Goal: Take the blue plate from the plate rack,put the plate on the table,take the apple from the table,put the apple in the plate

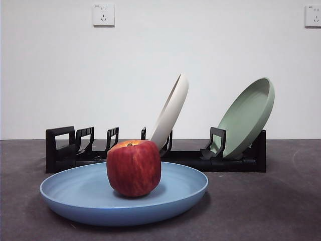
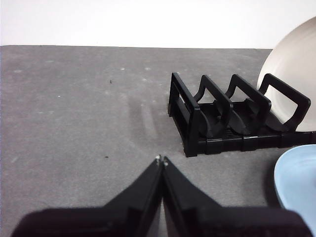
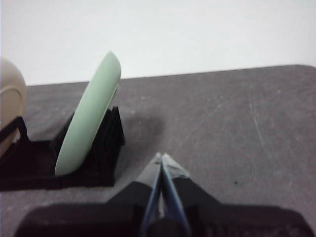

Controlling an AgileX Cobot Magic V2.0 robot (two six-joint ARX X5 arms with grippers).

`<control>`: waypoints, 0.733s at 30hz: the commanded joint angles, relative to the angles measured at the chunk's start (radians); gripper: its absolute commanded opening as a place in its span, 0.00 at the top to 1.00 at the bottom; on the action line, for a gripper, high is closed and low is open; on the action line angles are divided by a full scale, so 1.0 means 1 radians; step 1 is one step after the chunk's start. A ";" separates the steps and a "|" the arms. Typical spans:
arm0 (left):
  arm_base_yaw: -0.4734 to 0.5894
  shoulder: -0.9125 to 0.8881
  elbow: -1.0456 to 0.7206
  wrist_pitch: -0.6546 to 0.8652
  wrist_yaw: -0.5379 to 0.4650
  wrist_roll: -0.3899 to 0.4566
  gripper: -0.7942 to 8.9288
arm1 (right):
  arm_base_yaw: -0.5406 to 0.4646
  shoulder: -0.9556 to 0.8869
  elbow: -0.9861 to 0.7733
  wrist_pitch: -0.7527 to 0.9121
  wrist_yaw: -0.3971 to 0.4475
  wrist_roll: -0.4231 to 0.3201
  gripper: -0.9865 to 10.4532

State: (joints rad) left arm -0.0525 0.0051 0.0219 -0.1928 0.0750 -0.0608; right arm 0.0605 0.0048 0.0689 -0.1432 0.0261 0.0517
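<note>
Though judged from position alone, task: appeared finished, nothing left to place.
Apple: the squat red apple with yellowish streaks sat upright in the middle of the plate.
Plate: the wide matte light-blue plate lay flat on the dark grey table, just in front of the long black plastic rack.
Rack: held a cream-white plate and a sage-green plate, both leaning.
Left hand: jaws together, empty, low over the table beside the rack's end.
Right hand: jaws together, empty, near the green plate's end.
</note>
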 commanded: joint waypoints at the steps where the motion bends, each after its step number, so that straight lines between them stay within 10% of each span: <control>1: 0.003 -0.003 -0.014 0.004 0.006 0.009 0.92 | 0.000 -0.004 -0.013 -0.018 -0.001 0.023 0.91; 22: 0.003 -0.003 -0.014 0.004 0.006 0.009 0.92 | 0.001 0.008 -0.063 -0.030 0.003 0.033 0.91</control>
State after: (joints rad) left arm -0.0525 0.0051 0.0219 -0.1925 0.0750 -0.0608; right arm 0.0605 0.0113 0.0185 -0.1791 0.0261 0.0746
